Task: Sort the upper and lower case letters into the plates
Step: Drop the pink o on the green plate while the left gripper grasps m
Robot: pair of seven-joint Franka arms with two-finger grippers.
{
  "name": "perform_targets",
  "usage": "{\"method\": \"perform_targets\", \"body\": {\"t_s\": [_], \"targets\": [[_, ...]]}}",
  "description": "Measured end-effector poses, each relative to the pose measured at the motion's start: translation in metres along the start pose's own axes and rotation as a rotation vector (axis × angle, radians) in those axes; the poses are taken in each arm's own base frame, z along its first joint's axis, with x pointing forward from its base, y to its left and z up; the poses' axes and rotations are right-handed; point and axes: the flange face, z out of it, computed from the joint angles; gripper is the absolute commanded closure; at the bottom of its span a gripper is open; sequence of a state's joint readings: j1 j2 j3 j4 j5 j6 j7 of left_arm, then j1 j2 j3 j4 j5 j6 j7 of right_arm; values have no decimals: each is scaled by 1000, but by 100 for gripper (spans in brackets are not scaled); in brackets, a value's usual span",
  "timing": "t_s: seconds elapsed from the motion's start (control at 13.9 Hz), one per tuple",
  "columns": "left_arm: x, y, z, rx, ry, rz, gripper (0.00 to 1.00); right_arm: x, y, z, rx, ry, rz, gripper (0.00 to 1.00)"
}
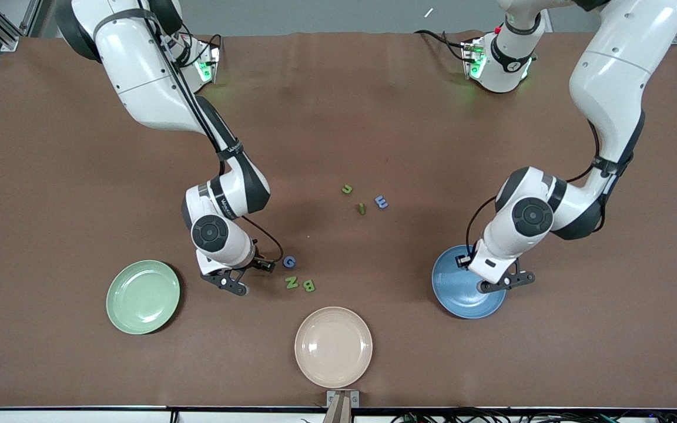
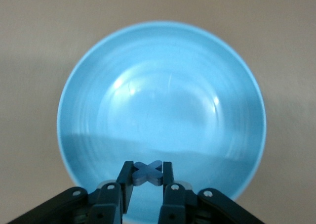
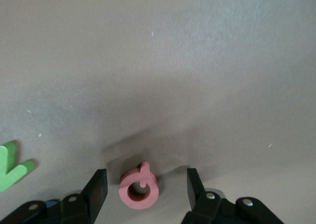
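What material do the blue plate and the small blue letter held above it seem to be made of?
The blue plate looks like glazed ceramic or hard melamine: its surface is glossy, with bright highlights and faint concentric rings. Which of the two cannot be told. The blue letter, shaped like an x and held in the left gripper, looks like matte foam or painted wood: thick, flat-cut, without shine.

Green letter cut by right wrist view's edge; blue plate partly hidden under left arm.

We see three glossy, smooth plates, green, blue and beige, on a matt brown tablecloth; the letters look matt, foam-like.
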State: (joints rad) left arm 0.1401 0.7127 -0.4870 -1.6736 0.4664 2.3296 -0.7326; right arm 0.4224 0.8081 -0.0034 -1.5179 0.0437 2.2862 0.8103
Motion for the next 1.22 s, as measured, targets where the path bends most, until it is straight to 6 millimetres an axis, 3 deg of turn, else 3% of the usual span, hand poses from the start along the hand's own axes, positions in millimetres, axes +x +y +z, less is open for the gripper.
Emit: {"method": "perform_targets", "body": {"t_s": [0.14,0.29,0.5,0.72,0.86,1.01,1.08,1.22], "targets": [[6,1,5,-1,7,8,0,-9,-5,4,0,1,7,56],[-3,17,-1,-3,-5,11,0,-10,-8,0,7,7,8,74],[-59,92,-15,-4,-73,-113,0,-11,-9,-1,9,8,9,94],[-138,158,-19,14,-115,-239,1,-6,-5,-3,5,17,10,98],[-182,180,-9,25,-130,-293,4,16,8,-19,-33,48,-33,98],[-218,190,6,29,-119,-327,7,54,35,-58,-91,43,-129,97],[-231,191,14,42,-110,-328,12,78,56,-79,-101,37,-183,97],[-245,188,24,66,-99,-319,19,123,112,-99,-103,31,-287,96]]}}
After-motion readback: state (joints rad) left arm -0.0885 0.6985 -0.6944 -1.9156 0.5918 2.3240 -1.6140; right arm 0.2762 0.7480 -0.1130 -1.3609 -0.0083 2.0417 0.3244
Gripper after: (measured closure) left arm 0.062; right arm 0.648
